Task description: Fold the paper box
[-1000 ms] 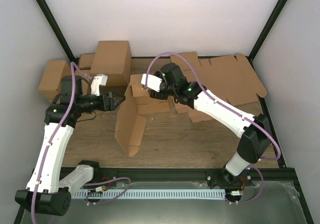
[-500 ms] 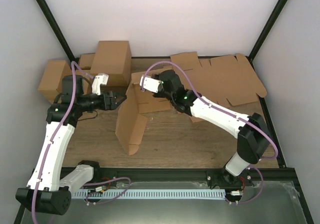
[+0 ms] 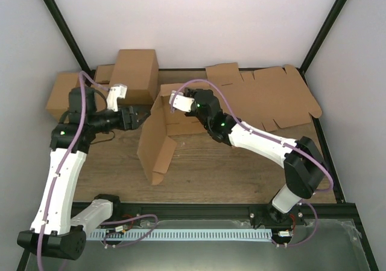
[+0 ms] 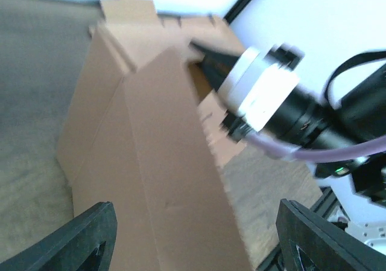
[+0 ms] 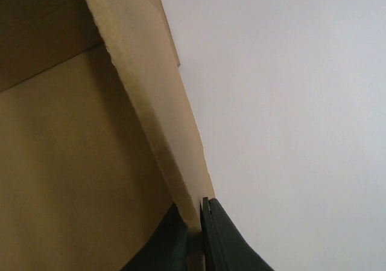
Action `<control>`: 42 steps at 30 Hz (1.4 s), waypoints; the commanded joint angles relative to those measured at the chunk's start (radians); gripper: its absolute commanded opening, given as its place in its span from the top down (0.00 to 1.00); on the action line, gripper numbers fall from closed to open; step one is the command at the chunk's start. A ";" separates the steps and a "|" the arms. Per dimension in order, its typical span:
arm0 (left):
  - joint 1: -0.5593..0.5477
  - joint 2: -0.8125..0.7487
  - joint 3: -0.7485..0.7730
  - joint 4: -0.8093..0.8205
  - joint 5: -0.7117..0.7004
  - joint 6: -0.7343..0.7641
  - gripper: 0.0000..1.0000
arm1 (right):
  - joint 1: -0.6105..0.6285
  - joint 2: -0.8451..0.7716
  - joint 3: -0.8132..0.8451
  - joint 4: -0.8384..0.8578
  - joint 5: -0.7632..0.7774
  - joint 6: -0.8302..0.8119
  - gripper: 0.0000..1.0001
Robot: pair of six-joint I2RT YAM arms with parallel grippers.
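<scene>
Just behind paper box [image 3: 154,145], folded cartons [image 3: 136,72]

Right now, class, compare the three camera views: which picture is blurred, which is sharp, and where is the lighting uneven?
Left wrist view: motion blur smears the paper box and the right arm. Top external view: sharp and evenly lit, with only soft shadows on the table. Right wrist view: very close, the cardboard dim and soft-edged against a bright blank wall.

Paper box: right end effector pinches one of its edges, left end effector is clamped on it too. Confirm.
Wrong on one count: the left end effector is open, not clamped, per the left wrist view. The right end effector does pinch an edge of the paper box.
</scene>
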 commanded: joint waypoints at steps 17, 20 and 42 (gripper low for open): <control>-0.011 -0.165 0.382 0.070 -0.438 -0.039 0.11 | -0.170 -0.192 0.296 -0.688 -0.267 0.859 0.99; -0.011 -0.160 0.359 0.075 -0.439 -0.028 0.11 | -0.219 -0.203 0.236 -0.802 -0.355 1.064 0.99; -0.011 -0.150 -0.265 0.368 -0.133 0.004 0.11 | -0.394 -0.076 -0.263 -0.710 -0.768 1.278 0.99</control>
